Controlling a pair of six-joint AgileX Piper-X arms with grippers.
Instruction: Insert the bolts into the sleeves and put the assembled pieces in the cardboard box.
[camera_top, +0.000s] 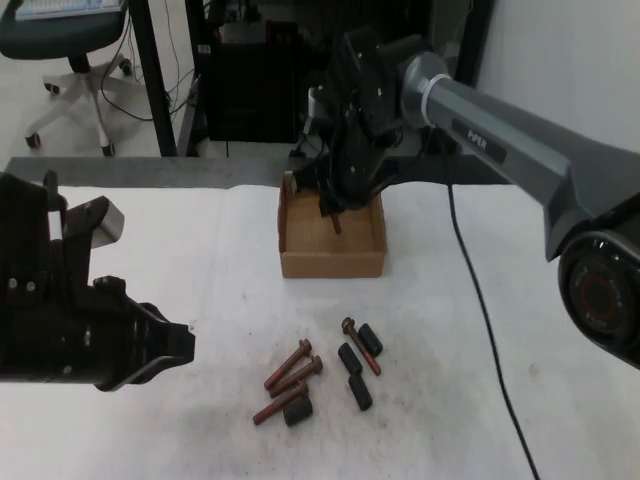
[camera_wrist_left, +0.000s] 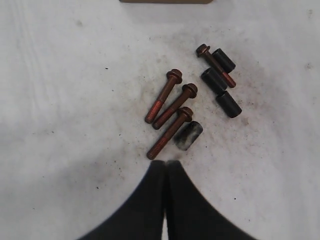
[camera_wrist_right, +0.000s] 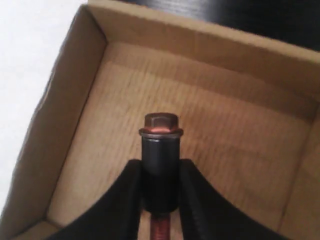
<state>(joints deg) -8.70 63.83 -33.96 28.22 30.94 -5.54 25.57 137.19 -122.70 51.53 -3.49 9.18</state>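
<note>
Gripper R clamped on assembled piece, shank down, held inside cardboard box above its floor, prob. positioned for drop-in | gripper L closed, empty, hovering over bench just beside loose bolts & sleeves, likely staged for nxt pick

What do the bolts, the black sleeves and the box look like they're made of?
The bolts look like metal, probably steel, with a matte coppery-brown coating; flanged hex heads show. The sleeves are dull black cylinders: rubber, plastic or blackened metal, I cannot tell which. The cardboard box is plain brown corrugated board, with ribbed lines crossing its floor.
</note>
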